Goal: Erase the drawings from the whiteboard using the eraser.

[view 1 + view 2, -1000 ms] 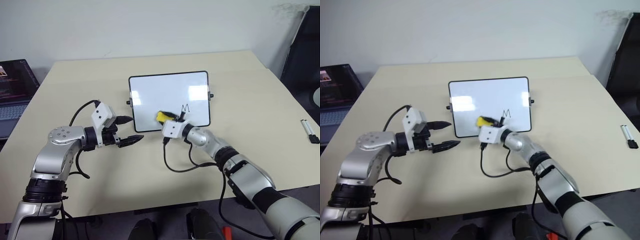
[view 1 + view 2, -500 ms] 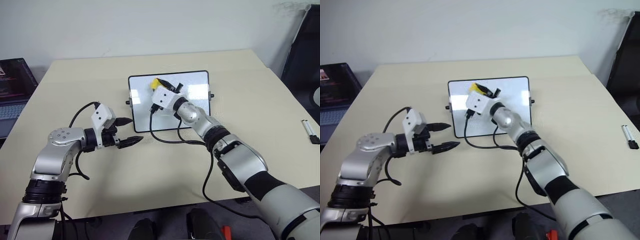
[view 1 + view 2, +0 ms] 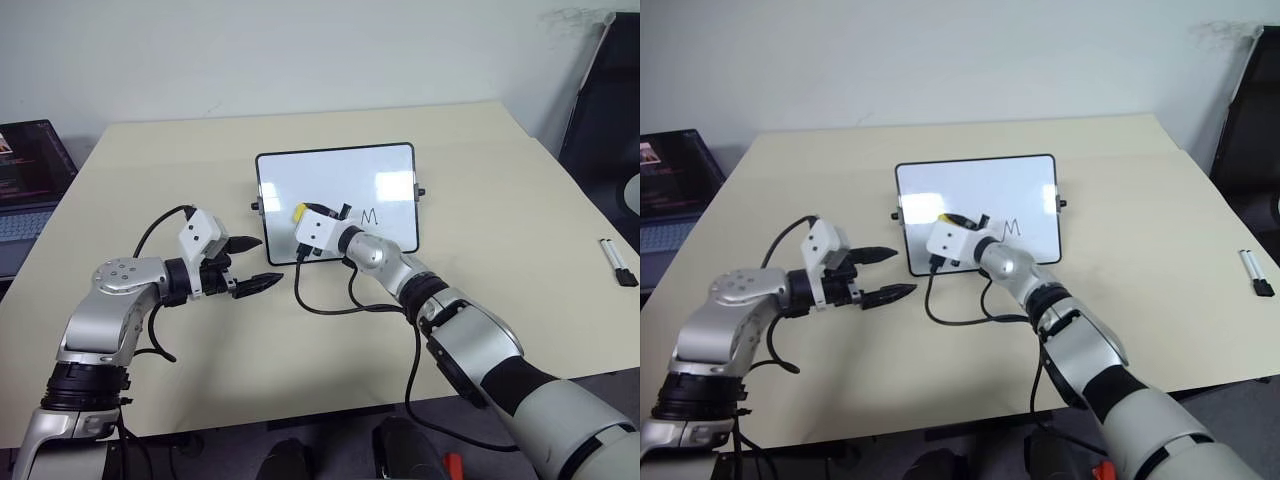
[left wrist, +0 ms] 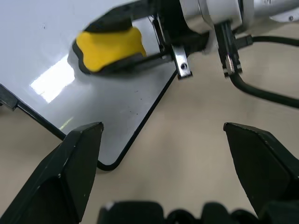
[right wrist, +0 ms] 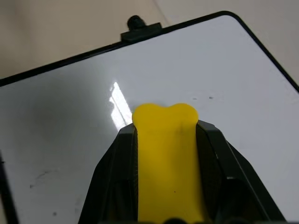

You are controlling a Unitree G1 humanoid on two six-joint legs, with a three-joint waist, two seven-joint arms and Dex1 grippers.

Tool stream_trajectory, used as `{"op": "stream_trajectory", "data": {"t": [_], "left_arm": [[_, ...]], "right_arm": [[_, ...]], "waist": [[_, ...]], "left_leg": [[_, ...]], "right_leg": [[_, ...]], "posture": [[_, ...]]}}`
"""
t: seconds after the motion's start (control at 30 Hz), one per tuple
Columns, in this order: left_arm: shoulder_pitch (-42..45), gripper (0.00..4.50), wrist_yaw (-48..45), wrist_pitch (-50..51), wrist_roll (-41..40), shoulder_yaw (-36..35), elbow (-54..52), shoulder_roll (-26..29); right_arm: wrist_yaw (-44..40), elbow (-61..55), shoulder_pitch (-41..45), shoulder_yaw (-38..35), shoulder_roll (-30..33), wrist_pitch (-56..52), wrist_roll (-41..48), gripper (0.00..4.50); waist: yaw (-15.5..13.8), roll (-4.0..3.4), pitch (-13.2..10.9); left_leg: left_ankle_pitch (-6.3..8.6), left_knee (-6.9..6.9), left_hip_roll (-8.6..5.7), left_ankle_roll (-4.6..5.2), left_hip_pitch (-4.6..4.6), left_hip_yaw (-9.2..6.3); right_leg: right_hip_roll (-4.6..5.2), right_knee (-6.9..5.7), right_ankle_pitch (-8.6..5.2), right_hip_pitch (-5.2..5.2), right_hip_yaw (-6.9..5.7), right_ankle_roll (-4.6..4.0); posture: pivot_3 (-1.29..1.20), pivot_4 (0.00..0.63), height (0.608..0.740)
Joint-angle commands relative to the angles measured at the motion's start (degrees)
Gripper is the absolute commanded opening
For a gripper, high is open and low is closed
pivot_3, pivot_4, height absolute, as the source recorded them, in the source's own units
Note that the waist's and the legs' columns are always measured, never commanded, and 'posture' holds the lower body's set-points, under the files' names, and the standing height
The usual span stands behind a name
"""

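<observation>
Mid-wipe, by the look of it. Right gripper (image 5: 166, 154) clamped on the eraser (image 4: 108, 46) — yellow block pressed to the left half of the whiteboard (image 3: 330, 170), which stands tilted at the middle of the worktop (image 3: 480, 200). Left gripper (image 3: 250, 263) spread wide and empty, hovering over the worktop just off the board's near left corner. Of the drawings, just one black "M" (image 3: 370, 215) legible, right of the eraser and apart from it. Most of the surface glossy and bare, with faint grey smudges near one edge. Remaining, on this showing: the M and those traces. Marker pen (image 3: 618, 262) far off at the right edge.
</observation>
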State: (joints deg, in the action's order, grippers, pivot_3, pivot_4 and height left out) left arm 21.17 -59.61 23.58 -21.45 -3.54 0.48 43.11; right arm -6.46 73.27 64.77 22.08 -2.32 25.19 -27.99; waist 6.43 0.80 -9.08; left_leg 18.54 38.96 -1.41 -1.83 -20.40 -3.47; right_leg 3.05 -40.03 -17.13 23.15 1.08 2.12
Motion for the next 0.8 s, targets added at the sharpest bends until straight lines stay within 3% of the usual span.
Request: {"op": "stream_trajectory", "data": {"t": [0.03, 0.33, 0.53, 0.8], "left_arm": [[1.46, 4.50, -0.10, -0.28, -0.48, -1.31, -0.51, 0.76], [1.73, 4.50, -0.74, -0.25, -0.98, -0.78, -1.14, 0.27], [2.22, 4.50, -0.89, -0.40, -1.48, 0.35, -4.51, -1.11], [5.13, 4.50, -0.10, -2.52, 1.70, 4.14, -4.70, -2.75]], "right_arm": [[-0.67, 0.27, -0.30, -0.48, 0.37, 0.16, 0.60, 1.32], [-10.22, -10.46, -1.08, -7.32, 3.01, 5.66, 10.54, 1.32], [-22.09, -40.04, -17.67, -8.20, 10.01, -1.34, 17.45, 1.32], [-26.20, -64.97, -36.56, -11.03, 19.58, -12.45, 20.96, 1.32]], "waist": [[-0.05, 0.00, 0.00], [-0.03, -0.01, -0.03], [-0.77, -0.01, -0.03], [-2.41, 0.00, -0.03]], "left_leg": [[-0.02, 0.00, 0.00, 0.02, 0.00, -0.01], [-0.10, -0.04, 0.01, -0.08, -0.34, -0.15], [-0.06, -0.17, 0.02, -0.06, -0.54, -0.27], [-0.04, -0.12, 0.00, -0.01, -0.53, -0.25]], "right_leg": [[0.00, -0.01, 0.02, 0.00, -0.01, -0.02], [-0.01, 0.19, 0.05, 0.18, -0.11, -0.04], [0.02, 0.60, 0.05, 0.18, -0.23, -0.02], [0.00, 0.60, 0.07, 0.13, -0.20, 0.02]], "posture": [[0.00, 0.150, 0.740], [0.00, 0.150, 0.740], [0.00, 0.150, 0.740], [0.00, 0.150, 0.740]]}}
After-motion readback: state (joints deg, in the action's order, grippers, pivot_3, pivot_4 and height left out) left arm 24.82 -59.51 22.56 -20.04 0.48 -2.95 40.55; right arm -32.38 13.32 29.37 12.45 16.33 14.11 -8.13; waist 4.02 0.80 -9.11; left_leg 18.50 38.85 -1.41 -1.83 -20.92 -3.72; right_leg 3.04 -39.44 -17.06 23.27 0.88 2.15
